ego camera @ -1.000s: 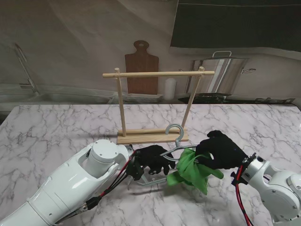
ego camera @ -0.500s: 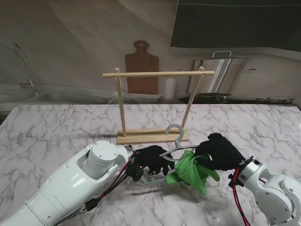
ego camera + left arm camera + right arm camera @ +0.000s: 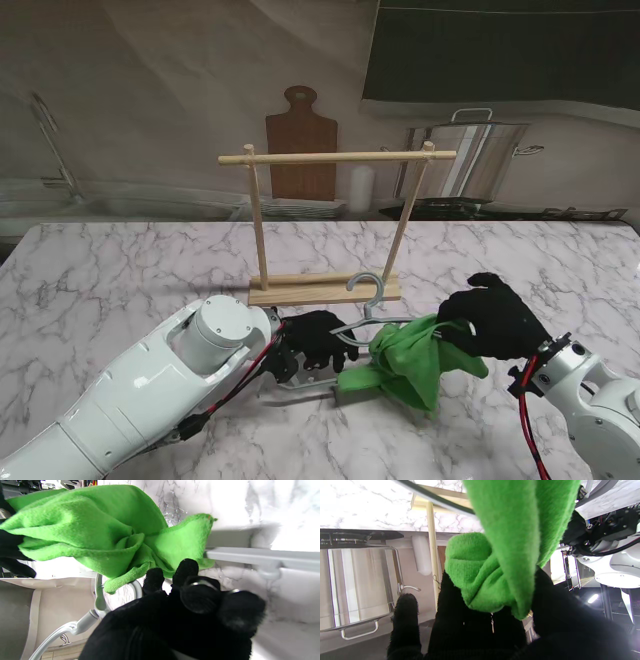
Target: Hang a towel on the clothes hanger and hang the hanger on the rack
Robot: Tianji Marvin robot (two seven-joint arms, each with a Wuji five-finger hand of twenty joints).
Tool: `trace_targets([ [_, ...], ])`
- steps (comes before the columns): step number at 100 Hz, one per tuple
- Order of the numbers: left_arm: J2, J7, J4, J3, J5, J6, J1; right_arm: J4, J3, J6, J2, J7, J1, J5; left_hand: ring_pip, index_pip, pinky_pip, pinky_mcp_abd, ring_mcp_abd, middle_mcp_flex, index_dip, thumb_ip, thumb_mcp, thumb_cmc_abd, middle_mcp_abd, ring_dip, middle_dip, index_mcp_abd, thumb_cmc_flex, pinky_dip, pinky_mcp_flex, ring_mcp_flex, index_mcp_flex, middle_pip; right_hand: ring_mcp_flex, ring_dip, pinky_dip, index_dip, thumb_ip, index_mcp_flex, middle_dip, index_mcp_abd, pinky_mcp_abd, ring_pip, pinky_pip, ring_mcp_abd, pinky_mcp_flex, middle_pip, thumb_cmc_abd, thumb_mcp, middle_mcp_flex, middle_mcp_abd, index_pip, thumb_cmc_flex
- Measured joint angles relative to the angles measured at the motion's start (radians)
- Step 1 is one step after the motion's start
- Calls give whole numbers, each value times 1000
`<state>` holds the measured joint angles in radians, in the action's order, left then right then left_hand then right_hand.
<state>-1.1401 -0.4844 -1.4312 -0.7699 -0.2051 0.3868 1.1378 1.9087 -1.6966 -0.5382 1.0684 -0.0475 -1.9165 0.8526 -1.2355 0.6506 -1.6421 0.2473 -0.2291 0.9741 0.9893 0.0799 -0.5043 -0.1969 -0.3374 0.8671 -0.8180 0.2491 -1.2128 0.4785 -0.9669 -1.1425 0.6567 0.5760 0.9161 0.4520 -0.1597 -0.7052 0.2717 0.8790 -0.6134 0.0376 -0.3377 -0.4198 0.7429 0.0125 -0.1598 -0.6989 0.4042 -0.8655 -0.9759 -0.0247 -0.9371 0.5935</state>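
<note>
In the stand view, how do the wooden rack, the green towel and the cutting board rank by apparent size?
1. wooden rack
2. green towel
3. cutting board, though it stands farther away, so its true size is unsure.

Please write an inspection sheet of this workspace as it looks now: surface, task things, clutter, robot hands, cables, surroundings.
Surface: marble table, bare where visible.
Job's things: green towel bunched over the grey hanger, low over the table; wooden rack stands farther from me, its bar bare.
Clutter: nothing seen.
Robot hands: left robot hand shut on the hanger; right robot hand shut on the towel.
Cables: red and black cables along the left arm, red cable at the right wrist.
Surroundings: cutting board, steel pot and sink faucet behind the table.
</note>
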Motion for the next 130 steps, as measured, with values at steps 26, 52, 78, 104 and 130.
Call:
trace_targets([
  [26, 3, -51, 28, 40, -22, 6, -35, 10, -41, -44, 15, 122, 6, 22, 0, 0, 0, 0, 0, 0, 0, 0, 0, 0, 0, 0, 0, -1, 0, 0, 0, 0, 0, 0, 0, 0, -5, 0, 0, 0, 0, 0, 0, 0, 0, 0, 0, 0, 0, 0, 0, 0, 0, 0],
  [52, 4, -61, 31, 51, -29, -6, -40, -1, -54, -84, 37, 281, 53, 41, 0, 0, 0, 0, 0, 0, 0, 0, 0, 0, 0, 0, 0, -1, 0, 0, 0, 0, 0, 0, 0, 0, -6, 0, 0, 0, 0, 0, 0, -2, 0, 0, 0, 0, 0, 0, 0, 0, 0, 0],
  [78, 9, -69, 10, 51, -34, -12, -35, -9, -67, -95, 51, 316, 93, 28, 0, 0, 0, 0, 0, 0, 0, 0, 0, 0, 0, 0, 0, -1, 0, -1, 0, 0, 0, 0, 0, 0, -6, 0, 0, 0, 0, 0, 0, -3, 0, 0, 0, 0, 0, 0, 0, 0, 0, 0],
  [104, 8, -68, 5, 53, -46, -12, -37, -9, -69, -104, 53, 320, 151, 16, 0, 0, 0, 0, 0, 0, 0, -1, 0, 0, 0, 0, 0, -1, 0, -2, -1, 0, 0, 0, 0, 0, -6, 0, 0, 0, 0, 0, 0, -6, 0, 0, 0, 0, 0, 1, 1, 0, 0, 0],
  [130, 6, -87, 25, 70, -55, -9, -51, -27, -66, -105, 53, 369, 186, 42, 0, 0, 0, 0, 0, 0, 0, -2, 0, 0, 0, -1, 0, -1, 0, -4, -1, -1, 0, 0, -1, 0, -6, 0, 0, 0, 0, 0, 0, -8, 0, 0, 0, -1, 0, 2, 2, 1, 0, 0],
])
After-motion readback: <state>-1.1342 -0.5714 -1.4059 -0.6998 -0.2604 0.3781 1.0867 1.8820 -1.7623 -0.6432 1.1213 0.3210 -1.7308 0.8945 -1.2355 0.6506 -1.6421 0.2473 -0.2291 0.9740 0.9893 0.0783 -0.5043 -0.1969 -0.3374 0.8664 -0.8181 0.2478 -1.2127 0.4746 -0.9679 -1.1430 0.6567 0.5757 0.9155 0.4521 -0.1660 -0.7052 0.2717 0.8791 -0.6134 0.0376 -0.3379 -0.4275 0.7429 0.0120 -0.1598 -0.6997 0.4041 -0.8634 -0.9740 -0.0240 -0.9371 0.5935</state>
